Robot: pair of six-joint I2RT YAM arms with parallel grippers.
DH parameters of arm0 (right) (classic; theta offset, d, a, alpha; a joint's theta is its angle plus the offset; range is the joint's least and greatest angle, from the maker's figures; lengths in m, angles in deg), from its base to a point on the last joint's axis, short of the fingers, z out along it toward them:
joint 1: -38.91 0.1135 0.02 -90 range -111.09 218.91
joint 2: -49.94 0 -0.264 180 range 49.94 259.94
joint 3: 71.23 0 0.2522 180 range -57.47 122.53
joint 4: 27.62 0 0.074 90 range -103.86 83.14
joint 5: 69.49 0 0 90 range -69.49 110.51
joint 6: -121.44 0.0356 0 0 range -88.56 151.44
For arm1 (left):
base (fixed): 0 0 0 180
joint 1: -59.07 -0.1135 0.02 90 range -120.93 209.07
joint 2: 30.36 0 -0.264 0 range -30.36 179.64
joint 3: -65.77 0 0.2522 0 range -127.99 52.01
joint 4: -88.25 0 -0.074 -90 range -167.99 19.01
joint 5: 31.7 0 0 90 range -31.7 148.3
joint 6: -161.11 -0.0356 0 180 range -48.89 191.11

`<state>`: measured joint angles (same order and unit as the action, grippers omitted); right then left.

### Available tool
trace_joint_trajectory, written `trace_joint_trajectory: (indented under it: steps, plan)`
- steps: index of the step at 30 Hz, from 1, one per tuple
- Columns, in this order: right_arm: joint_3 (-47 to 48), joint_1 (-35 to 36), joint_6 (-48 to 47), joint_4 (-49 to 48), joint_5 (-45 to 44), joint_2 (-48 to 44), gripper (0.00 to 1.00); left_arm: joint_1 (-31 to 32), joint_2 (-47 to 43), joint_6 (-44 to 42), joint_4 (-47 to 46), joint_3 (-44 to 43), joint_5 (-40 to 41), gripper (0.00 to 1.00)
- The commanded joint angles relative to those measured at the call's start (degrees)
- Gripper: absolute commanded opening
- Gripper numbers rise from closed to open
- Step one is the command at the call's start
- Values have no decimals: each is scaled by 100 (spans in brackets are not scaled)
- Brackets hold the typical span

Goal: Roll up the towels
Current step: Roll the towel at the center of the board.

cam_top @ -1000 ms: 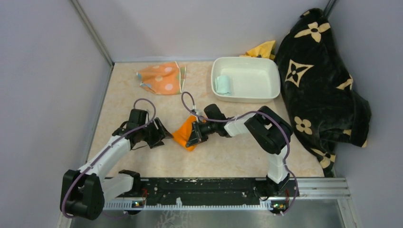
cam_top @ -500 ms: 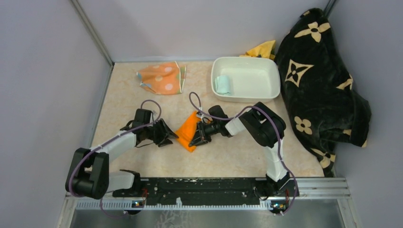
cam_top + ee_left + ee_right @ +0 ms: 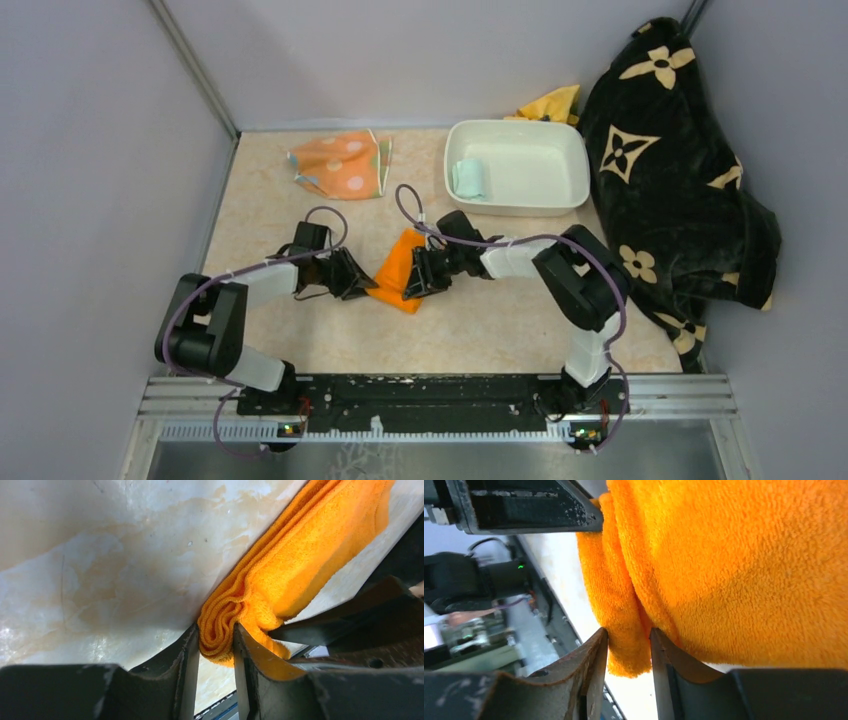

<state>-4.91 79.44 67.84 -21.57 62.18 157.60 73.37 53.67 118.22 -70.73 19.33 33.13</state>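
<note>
**Worktop** [image 3: 480, 330]: pale marbled surface, walled on the left, far and right sides.

**Orange towel** [image 3: 397, 272]: lies near the middle of the worktop, a little toward the near edge. It is folded into a narrow, layered strip that runs from the near edge toward the far edge. Both grippers are on it, one from each side.

**Left gripper** [image 3: 362, 288]: low at the towel's left near corner. The left wrist view shows the layered fold end of the towel [image 3: 300, 565] between the fingers [image 3: 187, 650], with both inner faces pressed against the cloth. It is clamped on the orange towel.

**Right gripper** [image 3: 415, 280]: low at the towel's right side, facing the left gripper. The right wrist view shows a hanging fold of the towel [image 3: 734, 570] filling the gap between the fingers [image 3: 596, 655]. The cloth meets both faces, but I cannot tell whether it is gripped or lying loose.

**Dotted towel** [image 3: 342, 165]: crumpled flat near the far left corner, well apart from the arms.

**Mint towel** [image 3: 467, 178]: rolled, lying at the left end inside the white tub [image 3: 560, 150] at the far edge.

**Other items**: a black blanket [image 3: 670, 170] is heaped along the right edge. A yellow cloth [image 3: 555, 103] shows behind the tub.
</note>
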Motion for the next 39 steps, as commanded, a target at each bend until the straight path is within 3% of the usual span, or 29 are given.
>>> trace_joint_trajectory:
  steps: [1, 8, 15, 22, 30, 34, 36, 39]
  plan:
    - [497, 318, -1309, 1304, -1506, -819, 38, 54, 257, -40, 20, -94, 268, 35]
    - [592, 1369, -2713, 1752, -3521, -1724, 54, 89, 403, -101, 151, -203, 346, 33]
    - [716, 2625, -3677, 1685, -5481, -1511, 53, 98, 438, -115, 243, -252, 385, 33]
    - [697, 3107, -3839, 1483, -6579, -748, 50, 107, 428, -132, 293, -264, 416, 33]
    - [675, 3111, -3969, 1434, -6615, -130, 40, 108, 466, -157, 296, -288, 427, 33]
    - [672, 3092, -3964, 1561, -6388, 23, 14, 108, 442, -187, 329, -325, 414, 35]
    - [690, 2999, -3886, 1676, -5957, -57, 1, 108, 327, -210, 356, -322, 435, 38]
    - [778, 2627, -3571, 1834, -4301, -367, 0, 108, 5, -255, 462, -329, 525, 48]
